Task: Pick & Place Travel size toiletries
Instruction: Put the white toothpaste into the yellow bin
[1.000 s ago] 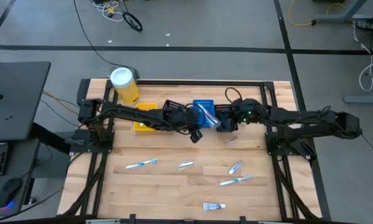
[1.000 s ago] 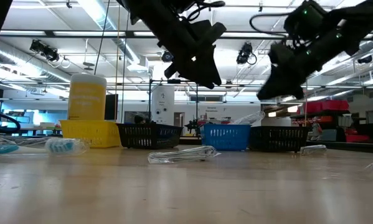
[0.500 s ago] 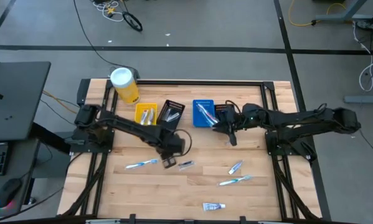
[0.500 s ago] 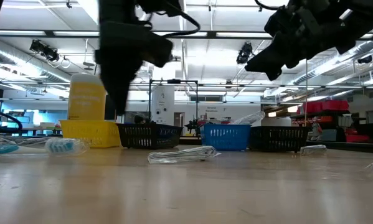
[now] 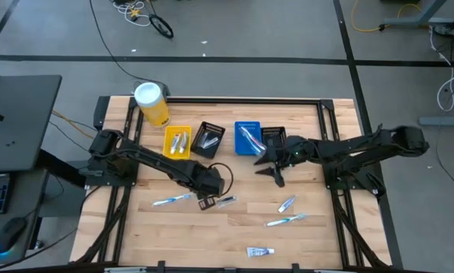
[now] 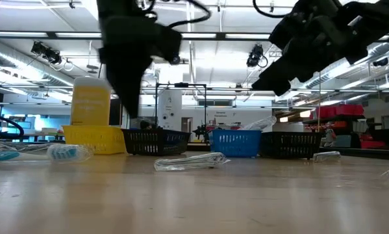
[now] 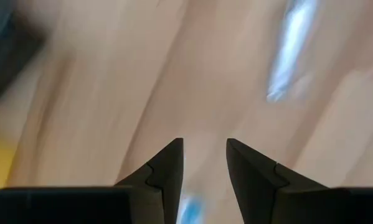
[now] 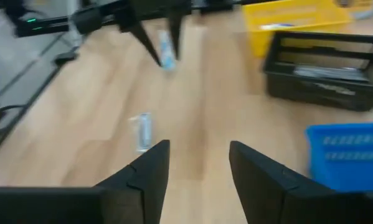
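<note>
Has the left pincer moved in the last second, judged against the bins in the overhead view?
Yes. The left pincer left the blue bin at the table's far side and came toward the near edge, now beside a small tube.

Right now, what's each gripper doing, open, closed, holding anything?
Left gripper: open, empty, above the table.
Right gripper: open, empty, near the bins.

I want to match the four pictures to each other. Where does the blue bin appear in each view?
High view: the blue bin is at the far side of the table, near the middle.
Low view: at the back, just right of centre.
Left wrist view: not in it.
Right wrist view: in view, beside a black bin.
Shared landmark: the black bin between it and the yellow bin.
</note>
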You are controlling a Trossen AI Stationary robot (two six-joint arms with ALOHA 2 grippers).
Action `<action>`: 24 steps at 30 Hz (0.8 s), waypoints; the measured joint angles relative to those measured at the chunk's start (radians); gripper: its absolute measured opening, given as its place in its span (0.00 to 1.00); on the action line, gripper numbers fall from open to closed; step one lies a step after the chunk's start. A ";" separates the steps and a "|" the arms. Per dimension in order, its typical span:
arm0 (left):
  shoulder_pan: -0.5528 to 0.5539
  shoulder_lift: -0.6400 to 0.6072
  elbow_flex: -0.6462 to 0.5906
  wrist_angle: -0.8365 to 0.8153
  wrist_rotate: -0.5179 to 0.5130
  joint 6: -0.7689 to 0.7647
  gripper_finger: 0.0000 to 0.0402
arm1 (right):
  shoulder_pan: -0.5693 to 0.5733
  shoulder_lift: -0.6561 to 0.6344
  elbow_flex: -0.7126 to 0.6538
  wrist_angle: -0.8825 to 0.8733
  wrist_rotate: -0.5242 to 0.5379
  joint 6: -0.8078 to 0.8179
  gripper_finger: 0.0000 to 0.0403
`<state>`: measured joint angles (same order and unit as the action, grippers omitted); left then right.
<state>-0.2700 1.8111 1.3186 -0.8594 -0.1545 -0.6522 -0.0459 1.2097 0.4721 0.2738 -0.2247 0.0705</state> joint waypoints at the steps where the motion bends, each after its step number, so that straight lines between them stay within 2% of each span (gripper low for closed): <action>1: 0.002 0.000 0.000 0.052 0.002 0.026 0.34 | 0.016 0.001 0.000 0.000 -0.012 0.000 0.44; 7: 0.002 0.000 0.000 0.336 0.013 0.176 0.38 | 0.146 0.000 0.000 -0.024 -0.065 0.054 0.44; 12: 0.001 0.000 0.000 0.430 0.009 0.230 0.39 | 0.278 0.000 0.000 -0.148 -0.041 0.104 0.44; 15: 0.001 0.001 0.000 0.427 0.009 0.230 0.39 | 0.345 -0.001 0.039 -0.350 -0.040 0.109 0.44; 17: 0.001 0.001 0.000 0.427 0.009 0.230 0.39 | 0.378 -0.003 0.101 -0.565 -0.023 0.120 0.44; 20: 0.001 0.001 0.000 0.427 0.006 0.230 0.39 | 0.422 -0.003 0.176 -0.877 0.118 0.166 0.44; 24: 0.001 0.001 0.000 0.428 -0.028 0.192 0.39 | 0.467 -0.001 0.184 -0.948 0.143 0.184 0.44</action>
<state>-0.2687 1.8122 1.3186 -0.4318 -0.1827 -0.4603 0.4209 1.2083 0.6564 -0.6739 -0.0822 0.2543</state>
